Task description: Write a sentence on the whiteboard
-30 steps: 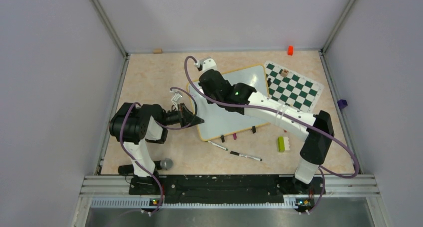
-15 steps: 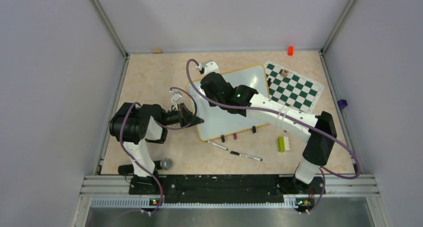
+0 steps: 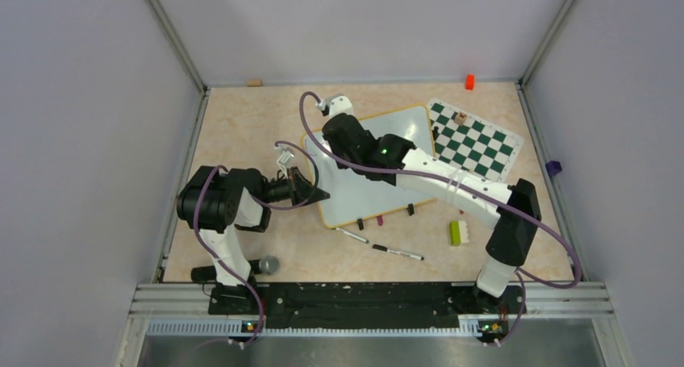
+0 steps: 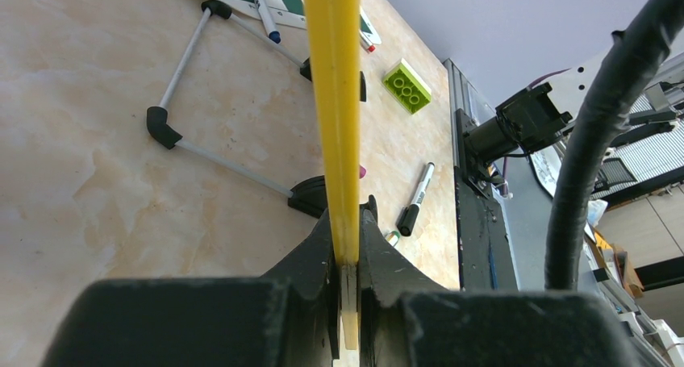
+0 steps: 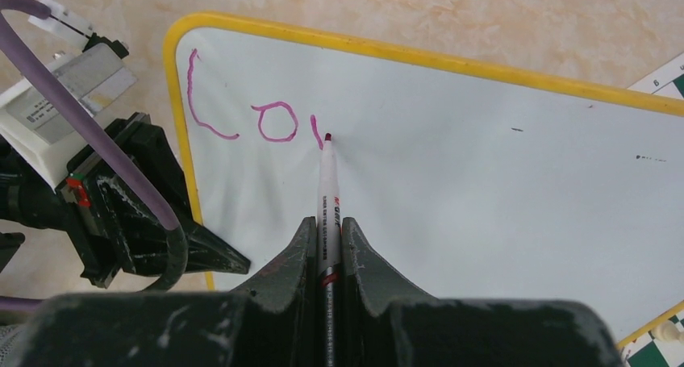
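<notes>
Writing: sentence [image 5: 274, 123] barely begun on whiteboard [image 5: 484, 141], toward table's far edge.
Right gripper [image 5: 327, 226]: clamped on marker [image 5: 327, 181]; light, even pressure advised.
Left gripper [image 4: 347, 222]: clamped on whiteboard edge; to be held steady.

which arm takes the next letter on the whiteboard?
Right. The right gripper is shut on the thin white marker, tip touching the glossy white yellow-framed whiteboard beside the magenta strokes. The left gripper is clamped on the board's edge.
</notes>
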Robot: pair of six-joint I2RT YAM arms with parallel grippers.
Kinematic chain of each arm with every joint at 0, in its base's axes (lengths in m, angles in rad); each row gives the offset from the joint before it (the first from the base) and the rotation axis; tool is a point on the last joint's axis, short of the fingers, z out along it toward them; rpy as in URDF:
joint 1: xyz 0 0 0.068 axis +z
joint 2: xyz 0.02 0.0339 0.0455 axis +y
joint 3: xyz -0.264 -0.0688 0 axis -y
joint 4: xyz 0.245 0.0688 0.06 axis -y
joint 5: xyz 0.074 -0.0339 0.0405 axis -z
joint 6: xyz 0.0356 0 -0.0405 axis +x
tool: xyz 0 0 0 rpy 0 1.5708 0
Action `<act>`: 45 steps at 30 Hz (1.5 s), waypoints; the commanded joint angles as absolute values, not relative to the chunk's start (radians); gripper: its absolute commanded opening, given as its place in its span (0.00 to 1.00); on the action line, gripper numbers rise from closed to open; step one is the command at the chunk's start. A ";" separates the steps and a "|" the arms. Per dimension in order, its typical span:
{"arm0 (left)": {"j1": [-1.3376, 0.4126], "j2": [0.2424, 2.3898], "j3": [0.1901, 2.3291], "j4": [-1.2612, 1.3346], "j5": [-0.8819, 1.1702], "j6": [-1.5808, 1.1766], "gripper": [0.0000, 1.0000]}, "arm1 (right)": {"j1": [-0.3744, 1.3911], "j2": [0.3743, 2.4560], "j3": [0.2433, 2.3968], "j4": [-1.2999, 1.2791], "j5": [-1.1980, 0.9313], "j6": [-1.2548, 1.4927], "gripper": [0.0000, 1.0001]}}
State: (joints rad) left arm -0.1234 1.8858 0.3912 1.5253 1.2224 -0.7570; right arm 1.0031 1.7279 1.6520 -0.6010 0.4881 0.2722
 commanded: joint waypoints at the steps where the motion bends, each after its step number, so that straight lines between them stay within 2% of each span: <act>1: -0.141 1.893 0.402 1.620 1.262 -0.701 0.00 | 0.982 1.749 1.721 -0.593 0.522 0.267 0.00; 11: -0.143 1.896 0.403 1.619 1.262 -0.701 0.00 | 0.970 1.764 1.754 -0.594 0.510 0.256 0.00; 25: -0.142 1.897 0.403 1.620 1.262 -0.700 0.00 | 0.970 1.637 1.686 -0.581 0.451 0.261 0.00; 45: -0.143 1.894 0.403 1.620 1.263 -0.701 0.00 | 0.951 1.672 1.647 -0.592 0.463 0.272 0.00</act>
